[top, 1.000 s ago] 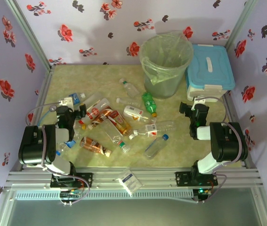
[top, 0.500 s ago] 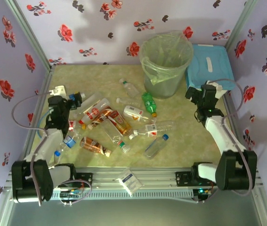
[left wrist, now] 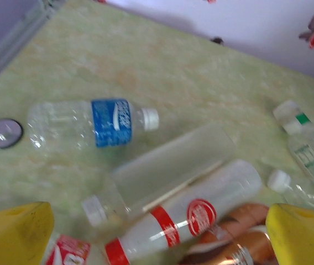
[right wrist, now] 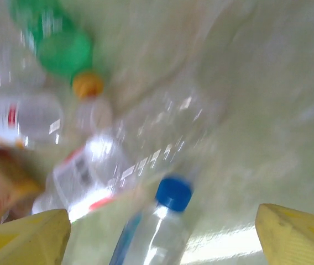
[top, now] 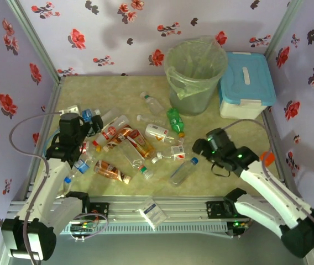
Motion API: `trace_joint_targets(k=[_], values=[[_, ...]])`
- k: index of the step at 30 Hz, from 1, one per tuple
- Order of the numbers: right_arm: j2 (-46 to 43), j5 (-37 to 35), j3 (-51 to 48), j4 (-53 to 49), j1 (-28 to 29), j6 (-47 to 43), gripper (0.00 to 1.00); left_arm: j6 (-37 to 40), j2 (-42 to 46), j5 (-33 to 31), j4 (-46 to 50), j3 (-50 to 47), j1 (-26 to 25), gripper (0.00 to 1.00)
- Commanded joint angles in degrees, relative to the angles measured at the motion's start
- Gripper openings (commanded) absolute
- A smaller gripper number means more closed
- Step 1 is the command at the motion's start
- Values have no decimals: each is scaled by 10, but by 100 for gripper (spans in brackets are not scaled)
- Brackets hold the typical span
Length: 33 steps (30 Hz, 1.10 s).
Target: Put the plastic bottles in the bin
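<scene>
1. Left arm (top: 49, 165) reaches forward along its own side; left gripper (top: 88, 118) points rightward, jaws spread wide, gripping nothing
2. Right arm (top: 267, 182) stretches forward and leftward; right gripper (top: 200, 148) sits low, jaws apart, gripping nothing

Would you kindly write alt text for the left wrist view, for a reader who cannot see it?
Several plastic bottles lie on their sides on a green table: a clear one with a blue label, a frosted one, and one with red bands. The left gripper, open, shows yellow fingertips in the bottom corners.
</scene>
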<state>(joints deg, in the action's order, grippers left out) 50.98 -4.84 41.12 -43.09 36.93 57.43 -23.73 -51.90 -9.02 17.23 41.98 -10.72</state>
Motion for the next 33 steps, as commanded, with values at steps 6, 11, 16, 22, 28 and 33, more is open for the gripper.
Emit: trace_joint_targets(k=[6,11,16,22,28,33], values=[[123,41,-21,88,120,147,91,-30,-20,-18,45,42,-48,99],[154,56,-53,133,120,159,93,-30,-19,-19,41,37,-50,99],[186,58,-65,157,120,157,93,-33,-22,-20,40,35,-50,100],[188,45,-69,150,119,150,81,-36,-19,-21,42,33,-50,99],[176,36,-67,133,119,139,63,-37,-33,-23,37,33,-50,100],[161,28,-58,111,119,130,57,-34,-45,-23,32,40,-51,100]])
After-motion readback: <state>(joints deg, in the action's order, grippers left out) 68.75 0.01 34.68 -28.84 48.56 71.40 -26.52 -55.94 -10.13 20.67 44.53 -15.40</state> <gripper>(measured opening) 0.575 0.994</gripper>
